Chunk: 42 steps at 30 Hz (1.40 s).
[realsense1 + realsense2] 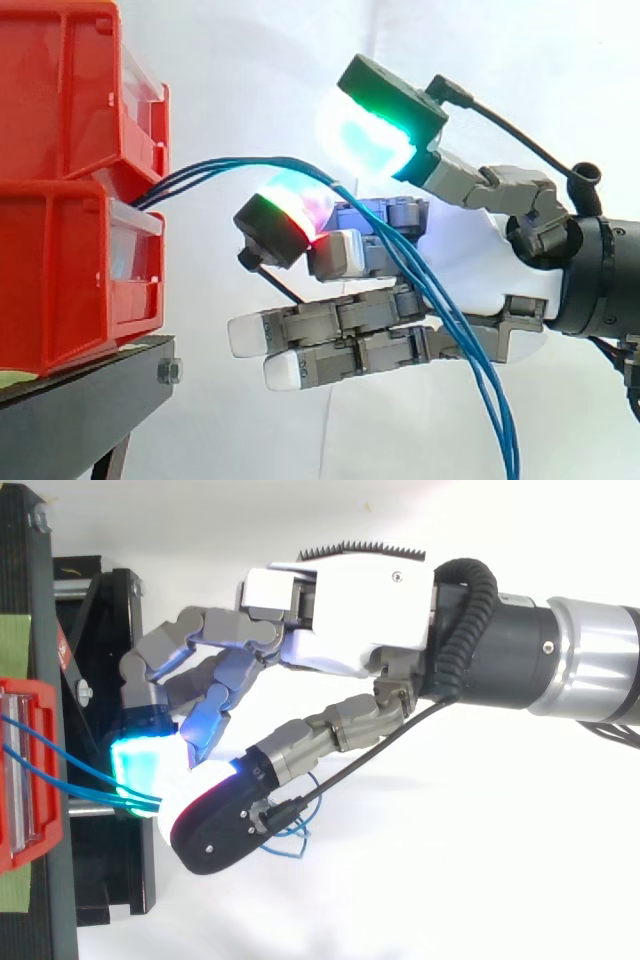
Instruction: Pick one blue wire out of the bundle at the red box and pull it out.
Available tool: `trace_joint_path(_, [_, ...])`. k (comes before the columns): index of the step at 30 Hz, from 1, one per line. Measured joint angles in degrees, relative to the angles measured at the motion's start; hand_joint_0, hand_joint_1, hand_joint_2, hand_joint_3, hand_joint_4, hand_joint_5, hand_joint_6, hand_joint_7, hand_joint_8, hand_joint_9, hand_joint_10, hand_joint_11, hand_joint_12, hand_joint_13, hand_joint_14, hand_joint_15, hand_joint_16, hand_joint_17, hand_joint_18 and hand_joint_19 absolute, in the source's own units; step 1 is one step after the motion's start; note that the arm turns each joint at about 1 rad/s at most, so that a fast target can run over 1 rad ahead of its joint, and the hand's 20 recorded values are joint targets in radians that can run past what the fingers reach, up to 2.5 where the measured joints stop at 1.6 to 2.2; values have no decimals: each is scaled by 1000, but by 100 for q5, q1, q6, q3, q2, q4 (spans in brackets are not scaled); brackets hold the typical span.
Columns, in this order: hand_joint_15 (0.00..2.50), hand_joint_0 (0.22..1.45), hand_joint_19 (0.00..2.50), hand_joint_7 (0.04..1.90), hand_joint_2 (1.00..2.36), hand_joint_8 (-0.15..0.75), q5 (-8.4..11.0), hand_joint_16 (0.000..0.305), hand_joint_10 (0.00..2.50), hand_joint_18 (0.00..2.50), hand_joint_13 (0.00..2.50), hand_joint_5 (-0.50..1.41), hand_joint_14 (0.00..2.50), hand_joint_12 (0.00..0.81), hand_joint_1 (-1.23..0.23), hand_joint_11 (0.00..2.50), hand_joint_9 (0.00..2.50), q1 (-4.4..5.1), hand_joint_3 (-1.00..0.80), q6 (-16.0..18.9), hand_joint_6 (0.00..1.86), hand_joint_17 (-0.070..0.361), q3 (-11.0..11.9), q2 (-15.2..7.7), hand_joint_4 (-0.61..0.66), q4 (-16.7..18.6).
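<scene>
Several blue wires (230, 165) come out between the stacked red boxes (60, 270) at the left. They arch to the right, pass through my hand (470, 250) and hang down toward the bottom right. The thumb pad (370, 135) glows green and cyan just above them. A fingertip (290, 205) glowing red and green sits just below, so the two pinch the wires. In the top view the wires (60, 755) run from the red box (25, 770) to the cyan pad (140, 765). How many wires lie between the pads is hidden. The lower fingers are bent.
The boxes rest on a black stand (80, 400) whose frame also lies under the fingers in the top view (110, 610). A slack loop of blue wire (292, 832) hangs below the thumb. A white curtain backs the scene.
</scene>
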Motion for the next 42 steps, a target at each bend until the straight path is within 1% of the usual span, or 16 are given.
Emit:
trace_joint_path(3, [435, 496, 445, 1061, 1000, 272, 0, 59, 24, 439, 610, -159, 18, 408, -688, 817, 1081, 1, -500, 0, 878, 133, 0, -1, 148, -16])
trace_joint_path(4, [437, 527, 441, 1083, 1001, 261, 0, 57, 23, 427, 606, -159, 17, 397, -734, 835, 1080, 1, -500, 1, 879, 129, 0, -1, 143, -26])
trace_joint_path(8, [430, 620, 426, 1082, 1008, 236, 0, 54, 24, 426, 602, -168, 17, 378, -817, 855, 1036, 2, -387, 8, 893, 121, 0, -1, 132, -66])
trace_joint_path(11, [431, 655, 415, 1064, 1011, 237, 1, 54, 24, 430, 598, -181, 19, 377, -849, 850, 1007, 2, -341, 18, 908, 121, 0, -1, 89, -81])
trace_joint_path(16, [425, 663, 412, 1079, 1014, 234, 1, 54, 21, 433, 589, -187, 17, 372, -870, 857, 994, 7, -271, 45, 918, 121, -1, -1, 38, -109])
trace_joint_path(19, [428, 637, 423, 1112, 1016, 239, -1, 54, 24, 431, 591, -177, 17, 371, -831, 848, 1033, 9, -221, 62, 921, 121, -2, -1, 44, -138])
trace_joint_path(22, [417, 612, 415, 1065, 1011, 245, -1, 58, 22, 457, 611, -164, 16, 389, -800, 783, 1071, 10, -219, 79, 911, 131, -3, -1, 49, -157])
trace_joint_path(24, [407, 605, 417, 1106, 1010, 241, 0, 59, 21, 459, 618, -156, 15, 393, -795, 747, 1082, 10, -209, 85, 895, 134, -3, -1, 39, -162])
trace_joint_path(29, [359, 585, 405, 1135, 1006, 163, 1, 63, 16, 478, 645, -137, 13, 389, -767, 545, 1128, 11, -168, 119, 867, 142, -4, -1, -155, -165])
trace_joint_path(32, [335, 576, 391, 1129, 1002, 159, 1, 64, 16, 487, 656, -116, 12, 391, -735, 471, 1191, 11, -155, 147, 830, 145, -3, -1, -208, -166])
trace_joint_path(35, [319, 577, 376, 1096, 1001, 154, 1, 64, 16, 493, 659, -104, 13, 384, -754, 437, 1216, 11, -140, 169, 811, 143, -3, -1, -249, -166])
trace_joint_path(37, [318, 577, 377, 1054, 1001, 155, 1, 64, 15, 496, 660, -102, 11, 382, -768, 435, 1209, 11, -126, 185, 809, 143, -4, 1, -247, -166])
trace_joint_path(39, [332, 584, 374, 1099, 1002, 158, 0, 62, 14, 489, 651, -101, 12, 379, -794, 447, 1181, 11, -109, 206, 789, 140, -4, 1, -228, -167])
trace_joint_path(40, [340, 588, 369, 1032, 1002, 171, 0, 62, 16, 487, 634, -125, 12, 385, -808, 489, 1135, 11, -84, 215, 821, 140, -4, 0, -169, -170])
trace_joint_path(41, [344, 604, 371, 1055, 1004, 173, 1, 61, 16, 463, 610, -140, 12, 386, -820, 543, 1093, 11, -59, 225, 835, 136, -4, 1, -100, -174])
trace_joint_path(42, [341, 609, 372, 1071, 1006, 170, 1, 60, 19, 456, 598, -143, 12, 386, -824, 553, 1076, 11, -52, 232, 837, 135, -4, 2, -83, -177])
